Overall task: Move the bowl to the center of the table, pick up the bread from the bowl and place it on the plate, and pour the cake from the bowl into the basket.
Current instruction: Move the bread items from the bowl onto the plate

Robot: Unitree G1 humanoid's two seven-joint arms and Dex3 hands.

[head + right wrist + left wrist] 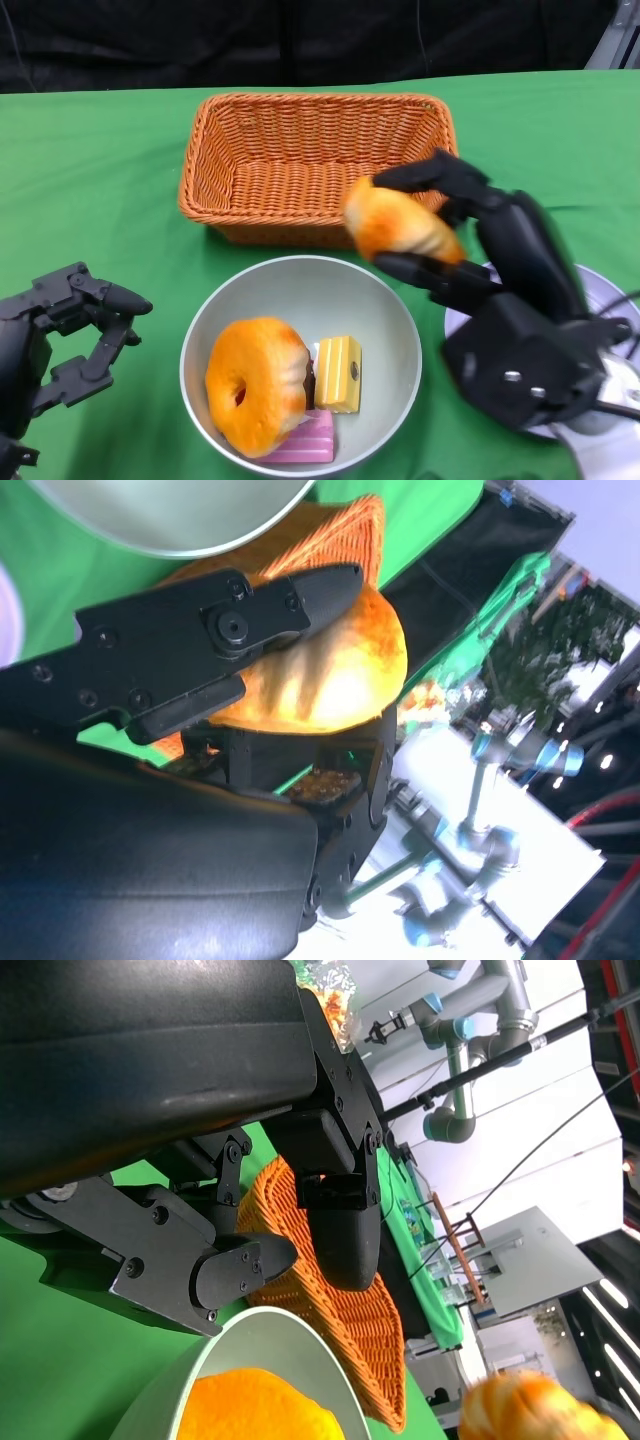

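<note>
Black fingers of your right hand (452, 232) clamp the golden bread (400, 225) from above and below; the roll is lifted off the bowl, hanging over the gap between the basket's front right corner and the bowl's far right rim; in the right wrist view the same roll (330, 675) sits pinched under one finger (240, 620), thumb side beneath it.

Behind and under that hand, you can see part of the pale plate (605, 285) at the right edge of the table, mostly covered by the hand's own shell and forearm; how much bare plate is open you cannot tell from here.

Just beside the roll, the orange wicker basket (210, 165) stands at the far middle, nothing inside it; its near wall is close to the grey bowl (400, 340), a narrow strip of green cloth (100, 180) between them.

The bowl sits near the front middle; in it a glazed doughnut-shaped bread (255, 385) on the left, a yellow cake slice (340, 372) upright to its right, a pink cake piece (305, 445) against the near rim.

Your left hand (60, 335) hovers at the lower left, fingers apart and holding nothing, well apart from the bowl; open green cloth lies around it and along the far left; its wrist view catches the bowl rim (230, 1345) and basket (340, 1330).
</note>
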